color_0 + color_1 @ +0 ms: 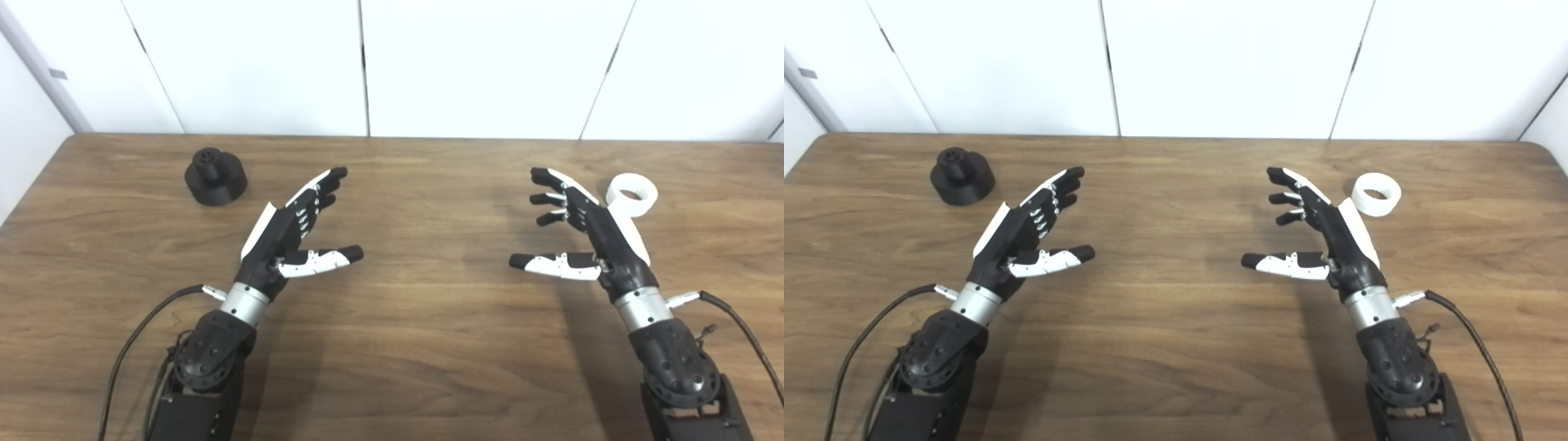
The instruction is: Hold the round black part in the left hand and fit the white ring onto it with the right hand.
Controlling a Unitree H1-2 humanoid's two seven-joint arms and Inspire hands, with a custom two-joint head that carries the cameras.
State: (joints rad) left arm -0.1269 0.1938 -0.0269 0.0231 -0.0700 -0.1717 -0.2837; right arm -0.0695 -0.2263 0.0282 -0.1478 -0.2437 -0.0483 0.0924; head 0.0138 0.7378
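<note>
Hands: left hand (288, 229) and right hand (588, 233) hover empty, fingers apart.
Black part (215, 176): far-left corner of tabletop (404, 355).
White ring (1375, 194): far right; light, may skid if nudged.

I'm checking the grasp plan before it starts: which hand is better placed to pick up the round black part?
The left hand. It is open, and the round black part sits on its side of the table, beyond its fingers. The right hand is across the table, beside the white ring.
</note>
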